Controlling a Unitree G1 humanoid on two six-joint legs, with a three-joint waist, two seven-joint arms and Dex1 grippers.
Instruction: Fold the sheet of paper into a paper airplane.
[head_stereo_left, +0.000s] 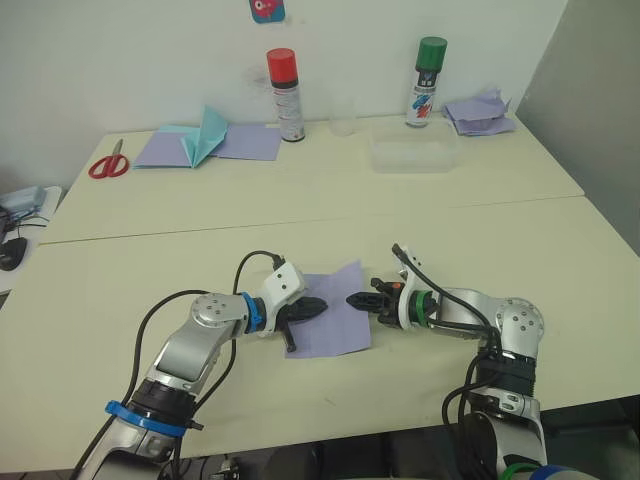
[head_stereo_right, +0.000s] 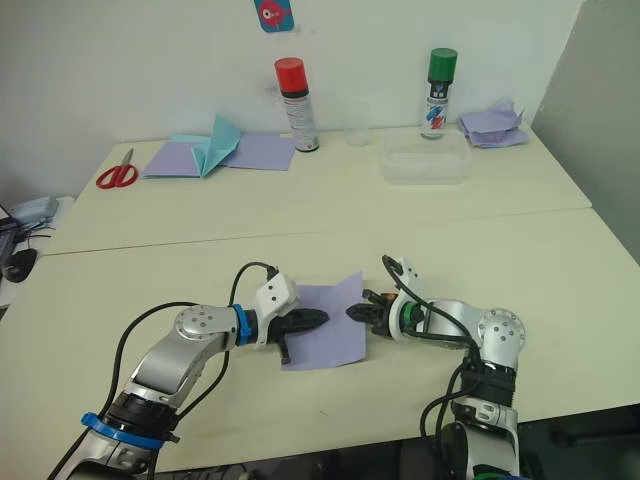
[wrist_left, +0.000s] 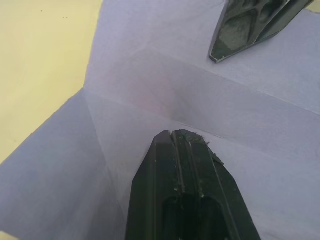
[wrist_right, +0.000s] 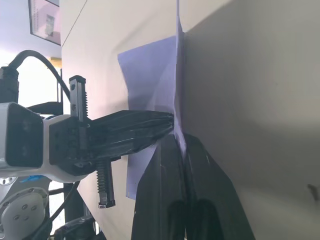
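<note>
At the far left of the back table, around ten o'clock from the scene's centre, red-handled scissors (head_stereo_left: 108, 163) lie beside a flat lavender sheet (head_stereo_left: 160, 149). On that sheet stands a teal pointed paper shape (head_stereo_left: 205, 135), and a second flat lavender sheet (head_stereo_left: 249, 143) lies just to its right. A red-capped spray can (head_stereo_left: 285, 95) stands upright at about eleven o'clock, next to a clear cup (head_stereo_left: 343, 117) near twelve. A clear shallow tray (head_stereo_left: 413, 154) sits at about one o'clock, with a green-capped spray can (head_stereo_left: 428, 81) behind it and a heap of lavender sheets (head_stereo_left: 479, 113) further right by the wall.

On the near table, the left gripper (head_stereo_left: 316, 307) reaches in from eight o'clock. Its black fingers (wrist_left: 184, 150) are pressed together into one closed wedge, with the tip resting on the left part of the sheet of paper (head_stereo_left: 330, 318). They clamp nothing between them.

The sheet lies on the near table just below the scene's centre, between the two grippers. It is mostly flat, with visible creases, and its far right corner lifts slightly off the table.

The right gripper (head_stereo_left: 356, 299) comes in from four o'clock and meets the sheet's right edge. In the right wrist view its fingers (wrist_right: 167, 165) are closed tight on that raised edge, pinching the paper. The two gripper tips point at each other, close but apart, over the paper.
</note>
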